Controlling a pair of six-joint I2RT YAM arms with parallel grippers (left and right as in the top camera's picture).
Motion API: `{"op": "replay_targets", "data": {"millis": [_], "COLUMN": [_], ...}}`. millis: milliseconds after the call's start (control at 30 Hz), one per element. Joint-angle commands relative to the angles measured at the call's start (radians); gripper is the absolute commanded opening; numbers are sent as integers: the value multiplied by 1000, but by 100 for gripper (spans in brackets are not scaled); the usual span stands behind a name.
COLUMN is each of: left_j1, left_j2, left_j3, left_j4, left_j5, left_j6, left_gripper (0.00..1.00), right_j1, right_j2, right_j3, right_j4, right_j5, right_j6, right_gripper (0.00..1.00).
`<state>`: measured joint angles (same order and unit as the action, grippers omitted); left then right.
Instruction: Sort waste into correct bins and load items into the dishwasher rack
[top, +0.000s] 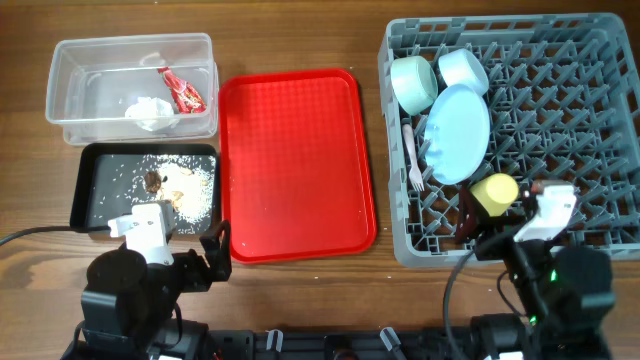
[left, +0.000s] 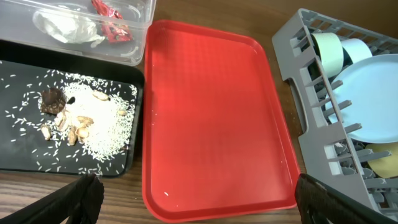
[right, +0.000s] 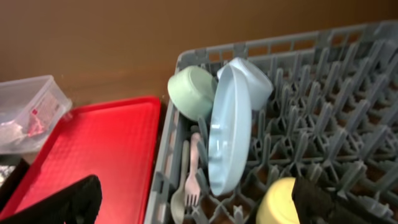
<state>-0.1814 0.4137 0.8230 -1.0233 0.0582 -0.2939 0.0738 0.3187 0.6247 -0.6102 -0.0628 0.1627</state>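
Observation:
The grey dishwasher rack (top: 560, 150) at the right holds the pale blue plate (top: 458, 133) on edge, two blue-green bowls (top: 414, 82) (top: 463, 68), the yellow cup (top: 494, 192) and the white fork (top: 411, 155). The spoon (right: 180, 198) lies beside the fork (right: 194, 180). The clear tub (top: 70, 95) holds the red wrapper (top: 182, 90) and white tissue (top: 150, 111). The black tray (top: 95, 195) holds food scraps (top: 160, 182) and rice. My left gripper (left: 196, 202) is open and empty near the black tray's front-right corner. My right gripper (right: 196, 202) is open and empty above the rack's front-left corner.
The flat red serving tray (top: 295, 160) lies between the bins and the rack, bare but for a few rice grains. Wooden table shows around everything. Both arm bases sit at the near edge.

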Motion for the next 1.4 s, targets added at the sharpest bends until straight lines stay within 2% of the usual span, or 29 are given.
{"op": "replay_targets", "data": {"millis": [0, 167, 300, 400, 467, 1367], "left_j1": [0, 0, 0, 0, 0, 0], "left_j2": [-6, -6, -6, -6, -6, -6], "left_j3": [-8, -8, -8, -8, -8, -8], "left_j4": [5, 5, 5, 5, 5, -19], "left_j5": [-3, -2, -2, -2, -2, -13], "left_j6": [-8, -8, -8, -8, -8, 11], "left_gripper": [100, 100, 100, 100, 100, 100], "right_j1": [-3, -2, -2, -2, -2, -2], "right_j2": [-190, -314, -316, -316, -316, -307], "right_j3": [-200, -469, -605, -619, -620, -620], "right_j4": [197, 554, 705, 611, 612, 613], "right_j5": [40, 66, 70, 48, 32, 32], "right_j6": [-32, -50, -108, -157, -215, -213], "right_gripper": [100, 100, 100, 100, 100, 100]}}
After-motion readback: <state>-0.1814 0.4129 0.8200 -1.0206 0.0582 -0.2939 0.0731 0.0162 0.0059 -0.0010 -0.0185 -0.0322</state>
